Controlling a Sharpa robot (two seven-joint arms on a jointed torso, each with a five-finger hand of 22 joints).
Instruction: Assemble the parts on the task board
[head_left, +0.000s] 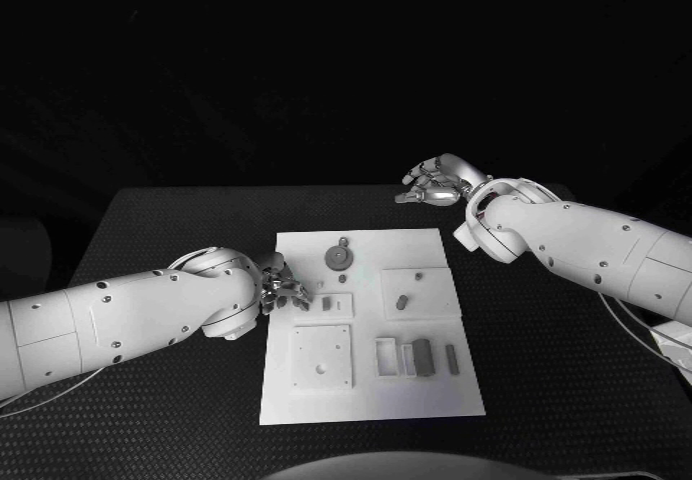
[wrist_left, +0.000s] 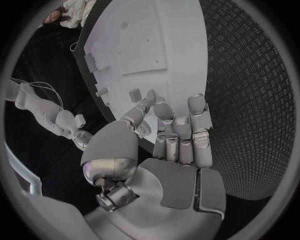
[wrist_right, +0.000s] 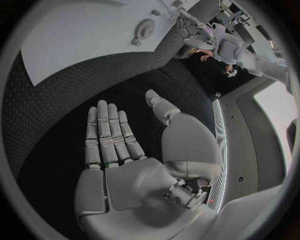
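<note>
The white task board (head_left: 368, 395) lies in the middle of the black table. On it are a round grey part (head_left: 339, 257), two small parts (head_left: 401, 298), a square plate (head_left: 322, 355), a grey block (head_left: 421, 357) and a thin bar (head_left: 451, 358). My left hand (head_left: 283, 290) hovers at the board's left edge, fingers curled in toward the palm (wrist_left: 178, 140), and I see nothing in them. One finger reaches toward a small part (wrist_left: 134, 94). My right hand (head_left: 433, 185) is beyond the board's far right corner, fingers straight and empty (wrist_right: 119, 150).
The textured black table (head_left: 562, 400) runs all round the board (wrist_right: 81, 35). The round part (wrist_right: 145, 31) lies near the board's far edge. A white frame (head_left: 389, 357) stands beside the grey block.
</note>
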